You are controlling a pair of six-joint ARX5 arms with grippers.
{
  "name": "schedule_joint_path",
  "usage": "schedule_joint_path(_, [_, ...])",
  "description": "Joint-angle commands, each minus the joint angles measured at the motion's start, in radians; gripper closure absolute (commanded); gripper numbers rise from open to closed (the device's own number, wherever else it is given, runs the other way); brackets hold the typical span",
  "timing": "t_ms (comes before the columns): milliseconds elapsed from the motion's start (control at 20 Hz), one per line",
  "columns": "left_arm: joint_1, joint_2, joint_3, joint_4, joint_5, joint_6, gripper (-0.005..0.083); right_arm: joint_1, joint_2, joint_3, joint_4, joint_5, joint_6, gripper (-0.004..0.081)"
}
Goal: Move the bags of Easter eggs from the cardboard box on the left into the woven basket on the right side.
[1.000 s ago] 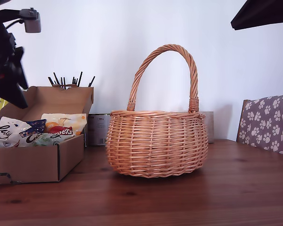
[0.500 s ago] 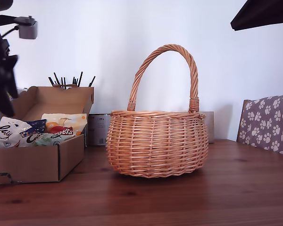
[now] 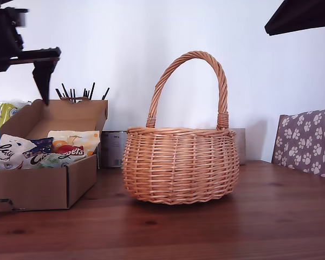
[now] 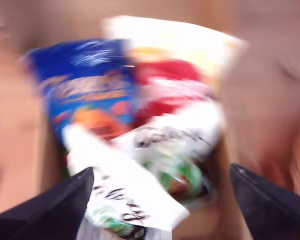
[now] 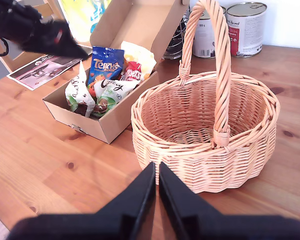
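Several bags of Easter eggs lie in the open cardboard box (image 3: 43,189) at the exterior view's left: a white bag with script (image 3: 8,149), a dark blue one (image 3: 41,144), a cream-orange one (image 3: 76,140) and a pale green-white one (image 3: 51,160). My first gripper (image 3: 19,89) hangs open above the box; its blurred wrist view shows the blue bag (image 4: 85,85) and the white bag (image 4: 120,200) beneath its spread fingers (image 4: 65,200). The woven basket (image 3: 179,162) stands mid-table with nothing showing inside it (image 5: 205,165). My second gripper (image 5: 156,167) is shut, high over the table in front of the basket.
Metal tins (image 5: 245,27) stand behind the basket. Behind the box a yellow and blue package (image 3: 2,114) leans, near black sticks (image 3: 78,92). A paw-print cushion (image 3: 309,141) is at the exterior view's right. A magazine (image 5: 40,67) lies beside the box.
My first arm has shifted at the exterior view's left, and one finger now shows above the box's lid flap. Bags, box and basket have not moved.
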Motion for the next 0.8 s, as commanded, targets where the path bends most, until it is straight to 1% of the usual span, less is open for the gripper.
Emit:
schedule_joint_path(0, [0.002, 0.055, -0.004, 0.019, -0.069, -0.058, -0.0009, 0.005, 0.003, 0.002, 0.005, -0.003, -0.006, 0.0782])
schedule_joint_path(50, [0.004, 0.072, -0.004, 0.031, -0.080, -0.091, -0.0009, 0.005, 0.003, 0.002, 0.004, -0.004, -0.006, 0.0782])
schedule_joint_path(100, [0.004, 0.093, -0.003, 0.045, -0.072, -0.118, -0.0009, 0.005, 0.003, 0.002, 0.004, -0.004, -0.006, 0.0782])
schedule_joint_path(250, [0.004, 0.181, 0.000, 0.027, -0.065, -0.125, -0.0009, 0.005, 0.003, 0.002, 0.007, -0.003, -0.006, 0.0782])
schedule_joint_path(350, [0.004, 0.219, 0.001, 0.005, -0.084, -0.154, -0.0009, 0.005, 0.003, 0.002, 0.003, -0.004, -0.006, 0.0782])
schedule_joint_path(500, [0.016, 0.223, 0.003, -0.010, -0.087, -0.198, -0.0009, 0.005, 0.003, 0.002, 0.004, -0.003, -0.006, 0.0782])
schedule_joint_path(750, [0.022, 0.254, 0.004, -0.070, -0.037, -0.203, -0.0009, 0.005, 0.003, 0.002, 0.005, -0.003, -0.011, 0.0782])
